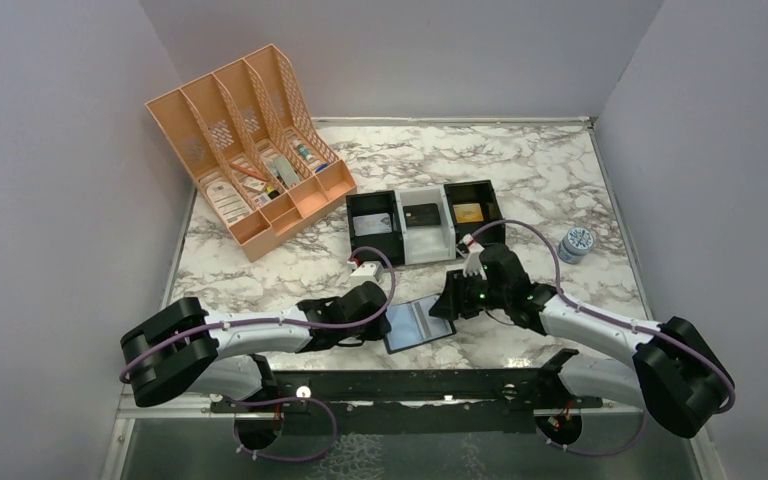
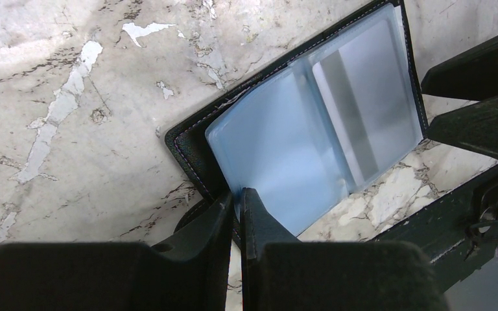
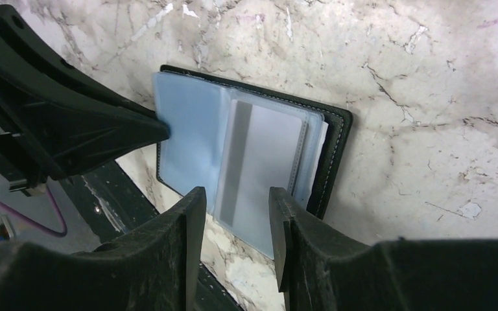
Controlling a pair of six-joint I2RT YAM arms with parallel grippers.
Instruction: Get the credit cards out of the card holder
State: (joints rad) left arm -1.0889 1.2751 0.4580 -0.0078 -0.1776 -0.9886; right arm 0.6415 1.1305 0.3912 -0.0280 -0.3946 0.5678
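Left claw [image 2: 238,197] pinching card holder [image 2: 279,139], right claw [image 3: 237,193] part-open

I'm seeing the black card holder [image 1: 419,322] lying open at the counter's [image 1: 560,180] near edge, blue-grey sleeves up, one pale striped credit card [image 3: 266,155] still sleeved.

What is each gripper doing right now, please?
Left gripper: closed, pinching an inner sleeve of the card holder.
Right gripper: open, holding nothing.

Card holder [image 2: 279,142]: no lettering is showing.
Credit cards [image 1: 468,212] in tray [image 1: 426,248]: markings are appearing too small to read.
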